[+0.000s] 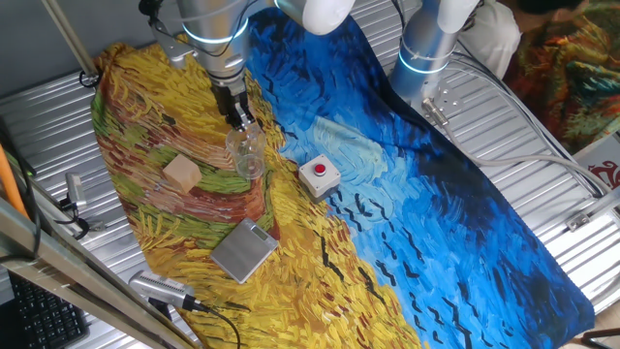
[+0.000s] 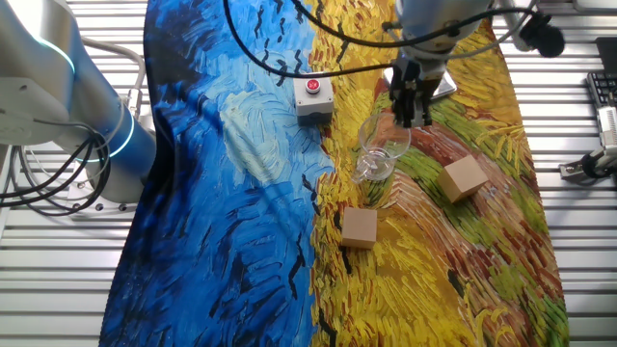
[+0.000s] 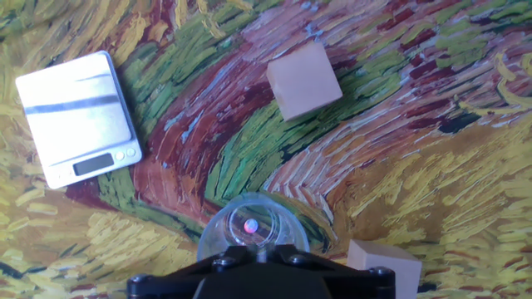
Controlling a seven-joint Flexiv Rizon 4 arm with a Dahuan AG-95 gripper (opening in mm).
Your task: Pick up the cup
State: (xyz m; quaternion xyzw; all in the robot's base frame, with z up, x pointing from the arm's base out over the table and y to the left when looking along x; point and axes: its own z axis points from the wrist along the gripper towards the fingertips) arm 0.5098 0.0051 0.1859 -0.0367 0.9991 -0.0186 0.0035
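Cup, clear and colourless, sits in the upper-left part of one fixed view, standing below the end effector with its base on the painted cloth covering the worktop. End effector fingers are above the cup rim, not gripping it; cup body stands below them, upright.

In the other fixed view the cup lies just right of frame centre, under the end effector, which comes down from the top edge. Cup reads as standing on the cloth here too.

Hand view: cup at bottom centre, seen straight down through its round rim, directly beyond the dark body of the end effector at the lower edge.

Other items, one fixed view:
- tan wooden cube, left of the cup, apart from it.
- white box with red button, right of the cup, near the yellow-blue boundary of the cloth.
- small silver digital scale, below the cup towards lower left.

A second tan wooden cube shows below the cup in the other fixed view.
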